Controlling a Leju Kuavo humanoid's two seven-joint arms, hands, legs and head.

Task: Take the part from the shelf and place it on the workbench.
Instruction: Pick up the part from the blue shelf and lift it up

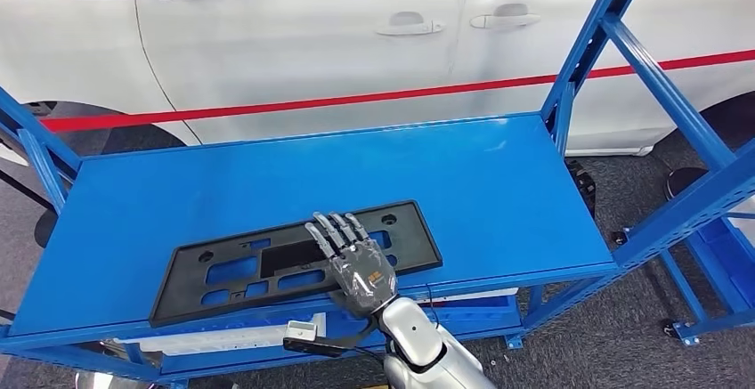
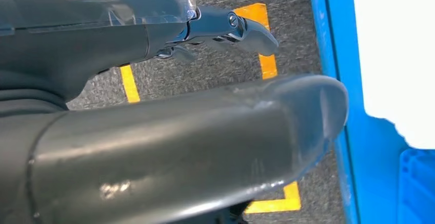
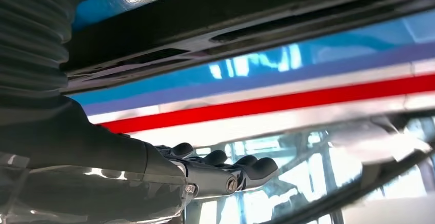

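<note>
Head view shows the right robot hand (image 1: pixel 358 264) hovering palm-down above the part (image 1: pixel 294 260), a flat black plastic panel with cut-outs that rests on the blue shelf (image 1: pixel 499 184), its long side running along the shelf's front edge. The fingers (image 1: pixel 331 229) are stretched nearly straight and close together over the panel's middle, held above it without touching; the thumb cannot be made out there, so whether anything is hooked under the near edge I cannot tell. In the right wrist view the fingers (image 3: pixel 225 165) look extended with nothing between them, so the robot hand seems to be above the part, neither pressing on it nor holding it. The main risk from here, as I judge it, is slippage: a flat hand on smooth plastic has no real purchase, and a pull toward the robot could let the panel skid, pivot about one end, or tip off the front edge to the floor. A long, thin panel taken near the middle may also sag or swing into the shelf's uprights beyond the hand. The left robot hand (image 2: pixel 225 26) hangs over grey floor with yellow tape (image 2: pixel 131 83), fingers loosely apart and holding nothing. A white car (image 1: pixel 356 42) stands beyond the shelf.
</note>
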